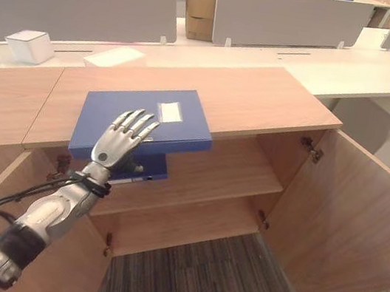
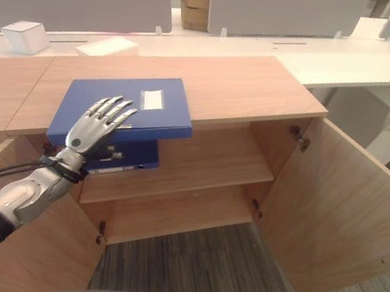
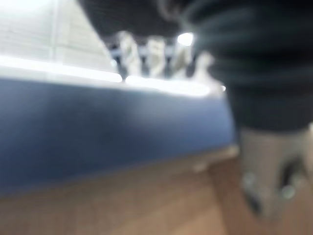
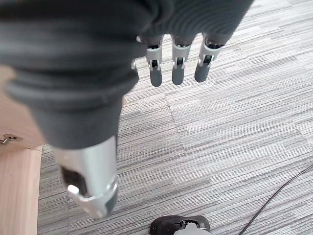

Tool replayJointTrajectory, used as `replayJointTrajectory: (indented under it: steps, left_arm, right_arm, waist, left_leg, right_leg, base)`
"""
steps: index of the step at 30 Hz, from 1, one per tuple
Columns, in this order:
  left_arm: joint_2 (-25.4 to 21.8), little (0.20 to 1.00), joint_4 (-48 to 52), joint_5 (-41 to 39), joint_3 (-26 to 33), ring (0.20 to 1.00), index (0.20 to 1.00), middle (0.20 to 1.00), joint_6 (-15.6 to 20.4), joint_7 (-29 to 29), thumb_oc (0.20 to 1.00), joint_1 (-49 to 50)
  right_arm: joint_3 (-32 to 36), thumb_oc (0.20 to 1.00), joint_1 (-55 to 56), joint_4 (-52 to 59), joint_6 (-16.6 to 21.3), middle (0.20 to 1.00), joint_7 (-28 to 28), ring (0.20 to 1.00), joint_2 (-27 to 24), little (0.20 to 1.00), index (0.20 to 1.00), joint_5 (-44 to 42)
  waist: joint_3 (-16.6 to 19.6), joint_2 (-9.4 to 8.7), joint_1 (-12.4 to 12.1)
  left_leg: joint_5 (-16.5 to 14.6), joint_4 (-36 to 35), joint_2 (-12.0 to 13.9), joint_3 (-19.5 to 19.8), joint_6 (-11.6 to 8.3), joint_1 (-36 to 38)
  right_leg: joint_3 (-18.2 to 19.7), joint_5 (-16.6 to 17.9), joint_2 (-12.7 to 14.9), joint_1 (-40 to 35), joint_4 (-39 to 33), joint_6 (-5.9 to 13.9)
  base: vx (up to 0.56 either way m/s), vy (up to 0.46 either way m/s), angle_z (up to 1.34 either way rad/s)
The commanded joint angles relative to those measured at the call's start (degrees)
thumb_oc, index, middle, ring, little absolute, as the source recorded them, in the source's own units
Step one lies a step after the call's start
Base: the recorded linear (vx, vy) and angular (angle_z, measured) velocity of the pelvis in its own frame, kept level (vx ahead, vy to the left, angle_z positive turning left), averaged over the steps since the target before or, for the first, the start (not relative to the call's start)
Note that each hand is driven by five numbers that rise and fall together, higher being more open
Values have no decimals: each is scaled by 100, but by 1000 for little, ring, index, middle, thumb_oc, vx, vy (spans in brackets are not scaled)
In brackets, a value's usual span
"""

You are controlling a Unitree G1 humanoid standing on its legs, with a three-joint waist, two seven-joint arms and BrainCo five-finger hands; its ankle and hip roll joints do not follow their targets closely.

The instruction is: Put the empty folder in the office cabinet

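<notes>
The left robot hand (image 1: 123, 139) reaches forward from the lower left, its silver-grey arm stretched over the open cabinet, and lies flat with straight, spread fingers on the lid of a blue cardboard box folder (image 1: 157, 113) with a white label. The fingers rest on the folder's near left part without curling round it. The folder lies on the light wooden top of the office cabinet (image 1: 248, 95), at its front edge, with the near side jutting out past that edge over the open compartment. Just below it, on the left end of the cabinet's upper wooden shelf (image 1: 221, 169), a second blue folder (image 1: 148, 167) lies flat, partly hidden under the overhanging one and the wrist. The cabinet's wooden right door (image 1: 351, 217) stands swung wide open over the grey striped carpet floor (image 1: 232, 280). The right robot hand (image 4: 177, 61) hangs over that carpet, well apart from the cabinet, with straight relaxed fingers and nothing in it. Behind the cabinet, a small white box (image 1: 29, 45) sits on a white desk near grey partition screens (image 1: 83, 7).
</notes>
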State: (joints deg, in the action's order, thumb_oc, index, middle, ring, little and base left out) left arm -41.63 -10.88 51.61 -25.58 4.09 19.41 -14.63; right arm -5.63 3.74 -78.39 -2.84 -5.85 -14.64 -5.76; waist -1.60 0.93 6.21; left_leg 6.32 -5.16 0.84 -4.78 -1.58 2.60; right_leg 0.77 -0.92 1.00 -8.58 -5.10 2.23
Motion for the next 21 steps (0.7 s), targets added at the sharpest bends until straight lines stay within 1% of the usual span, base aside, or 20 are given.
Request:
replayJointTrajectory:
  steps: [1, 9, 15, 21]
  left_arm:
    - [-111, 1000, -170, 213, 252, 1000, 1000, 1000, -157, 147, 1000, -698]
    - [-105, 1000, -405, 297, 98, 1000, 1000, 1000, -216, 145, 1000, -850]
    - [-73, 1000, -525, 301, 117, 1000, 1000, 1000, -269, 164, 1000, -843]
    - [51, 1000, -814, 221, 214, 1000, 1000, 1000, -421, 245, 1000, -801]
  right_arm:
    - [-3, 1000, -222, -200, 23, 1000, -211, 1000, -178, 1000, 1000, -167]
    - [100, 1000, -155, -285, 3, 1000, -248, 1000, -194, 1000, 1000, -206]
    - [133, 1000, -174, -315, -7, 1000, -264, 1000, -194, 1000, 1000, -263]
    - [153, 1000, -233, -267, 12, 1000, -327, 1000, -198, 1000, 1000, -352]
  waist:
    - [-81, -153, 82]
    - [-112, -191, 108]
    - [-128, -226, 87]
    - [-130, -267, 67]
  left_leg:
    - [-743, 16, 242, -180, -206, 240]
    - [-758, 16, 252, -240, -209, 180]
    - [-744, 16, 255, -229, -209, 125]
    - [-741, 16, 270, -234, -219, 114]
  right_leg:
    - [-244, -16, 219, 94, 10, 461]
    - [-192, 5, 216, 184, 10, 486]
    - [-181, 19, 210, 238, 10, 490]
    - [-193, 27, 204, 258, 10, 493]
  base:
    - [6, 4, -7]
    - [0, 1, -5]
    - [0, 0, 0]
    - [0, 0, 0]
